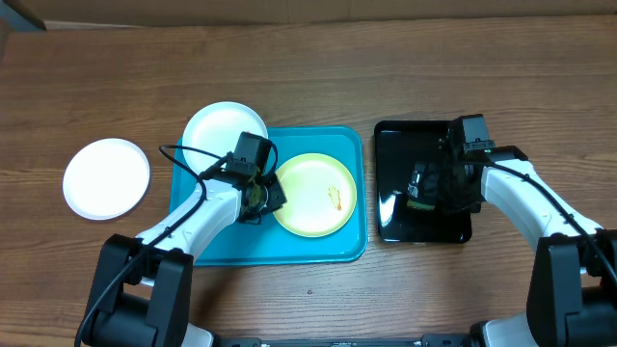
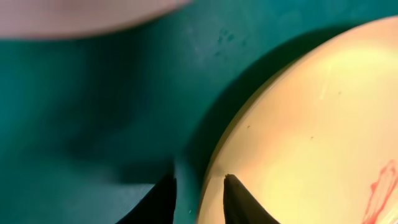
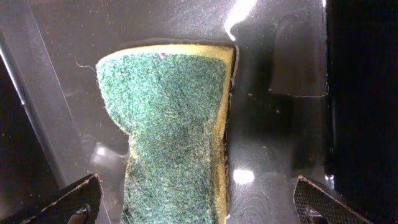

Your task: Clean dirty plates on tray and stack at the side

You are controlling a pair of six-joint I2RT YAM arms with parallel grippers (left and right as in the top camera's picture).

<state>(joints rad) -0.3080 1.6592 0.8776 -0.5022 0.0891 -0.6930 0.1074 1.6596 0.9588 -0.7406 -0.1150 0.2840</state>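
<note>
The large turquoise-blue rectangular plastic tray (image 1: 289, 249) lies flat in the middle of the wooden table (image 1: 386, 67), its long axis running left to right across the robot's front. On its right half sits the pale yellow-green round plate (image 1: 314, 196), face up, with a small orange-brown smear (image 1: 335, 198) right of its centre, stretched roughly near to far. A white round plate (image 1: 106, 178) lies on the table left of the tray, apart from it. A second white round plate (image 1: 224, 130) rests at the tray's far left corner, overhanging the rim. The left arm reaches diagonally from the near left over the tray, and the left gripper (image 1: 263, 197) points down at the yellow-green plate's left edge. In the wrist view its fingertips (image 2: 163, 200) stand slightly parted astride that rim, with a strip of tray showing between one finger and the rim. The tips are in view just above the bottom edge, but contact cannot be judged. The right arm bends in over the glossy black tray (image 1: 395, 173), which lies right of the blue one. There the right gripper (image 3: 202, 202) hangs with jaws spread wide on either side of a green-topped yellow sponge (image 3: 174, 124). The sponge's long axis runs between the fingers and its near end is cut off. From overhead the arm hides most of the sponge.
</note>
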